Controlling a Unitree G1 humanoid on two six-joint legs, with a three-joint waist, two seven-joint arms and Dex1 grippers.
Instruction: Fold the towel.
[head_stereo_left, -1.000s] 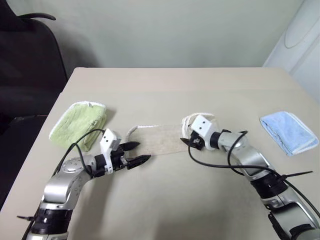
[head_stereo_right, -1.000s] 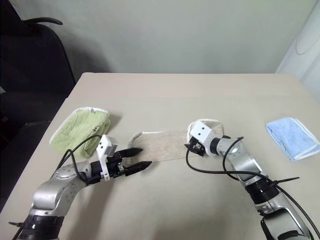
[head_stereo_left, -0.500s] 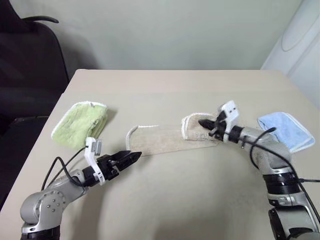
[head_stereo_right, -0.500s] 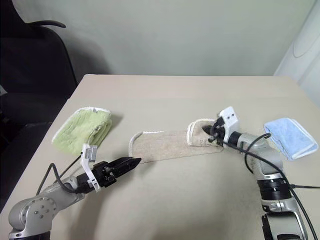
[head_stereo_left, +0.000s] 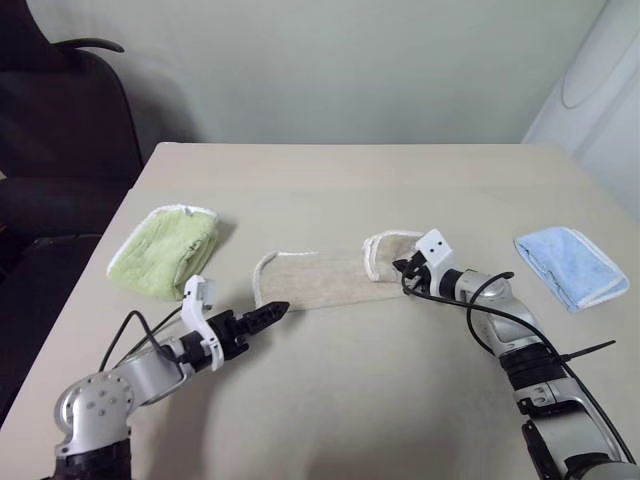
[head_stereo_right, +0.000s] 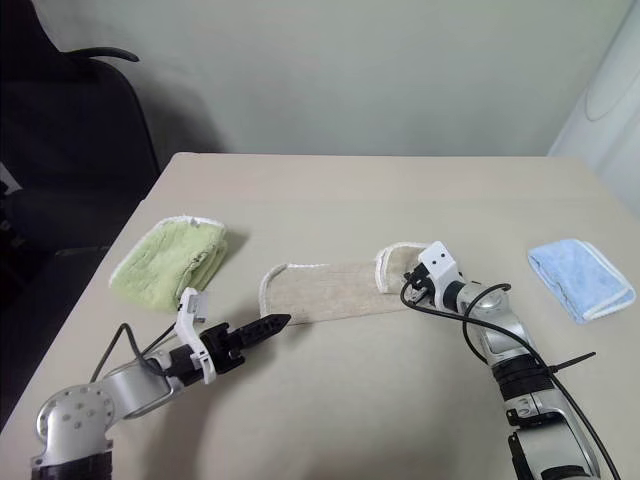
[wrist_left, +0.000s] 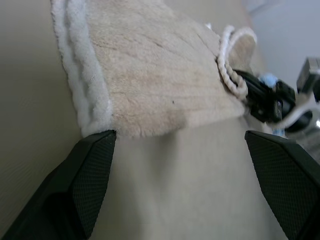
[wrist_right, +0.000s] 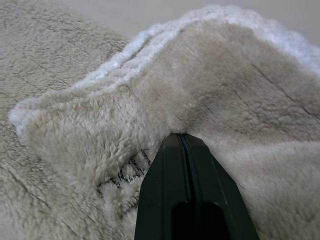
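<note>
- Towel, beige ribbed terry cloth with white stitched edging: in the left eye view it is seen lying as a long strip near the middle of the tan table, its right end doubled back on itself. A light green folded towel lies well to its left, a light blue folded towel well to its right, and a dark office chair stands beyond the table's left corner.
- Right eye view: the right gripper is found at the folded right end, lower than a second ago and now clenched; a second ago its fingers were apart beside the fold. This is judged a fresh pinch on the doubled layer, ready for the fold to be carried over.
- Left gripper, same view: its fingers are spread wide and lie level at the towel's near left corner, nothing grasped; the wrist has been rolled since a second ago.
- Left wrist view: one black finger is noted just against the white edging of the corner, the other well off on bare table. The corner is judged not yet taken.
- Right wrist view: the closed black fingers are pressed into the pile at the fold. Dark printed marks are seen on the cloth beside them, too small to be read. No other writing is noted.
</note>
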